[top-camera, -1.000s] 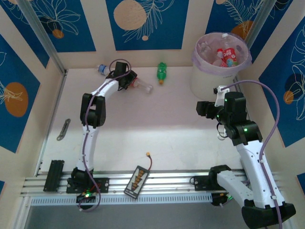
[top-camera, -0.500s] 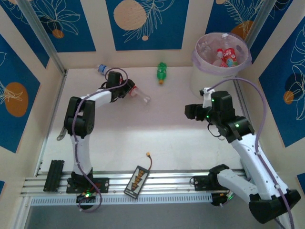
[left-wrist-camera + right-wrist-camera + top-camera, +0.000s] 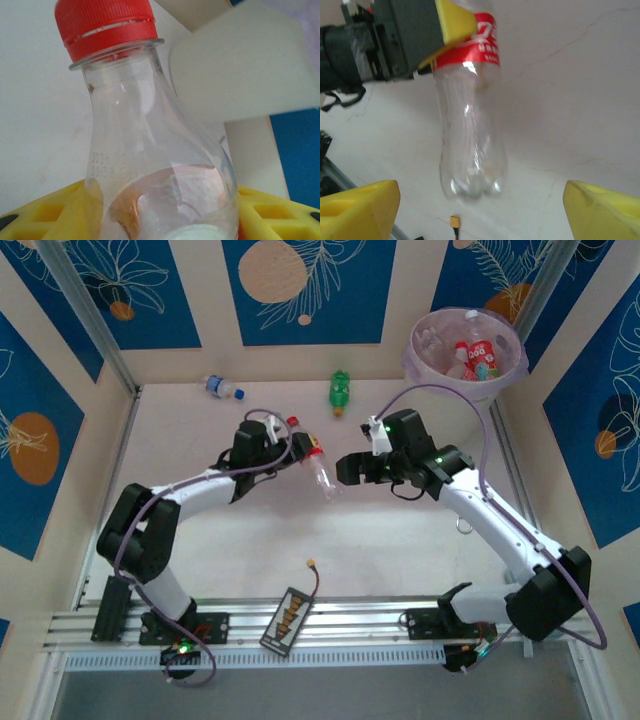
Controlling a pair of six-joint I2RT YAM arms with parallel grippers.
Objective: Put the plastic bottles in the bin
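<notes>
A clear bottle with a red cap and red label hangs off the table at mid-table, and my left gripper is shut on its upper body. In the left wrist view the bottle sits between the yellow fingers. My right gripper stands open just right of the bottle's base. In the right wrist view its fingers spread wide below the bottle. The bin, lined in pale lilac, holds several bottles at the far right. A green bottle and a blue-capped bottle lie by the back wall.
A small connector board with an orange-tipped cable lies near the front rail. A metal strap lies at the left. A small ring rests under the right arm. Walls close in the back and both sides.
My left gripper has lifted the red-capped bottle from the back of the table and carried it right, toward the middle. My right arm has swung left, away from the bin, up to the bottle.
</notes>
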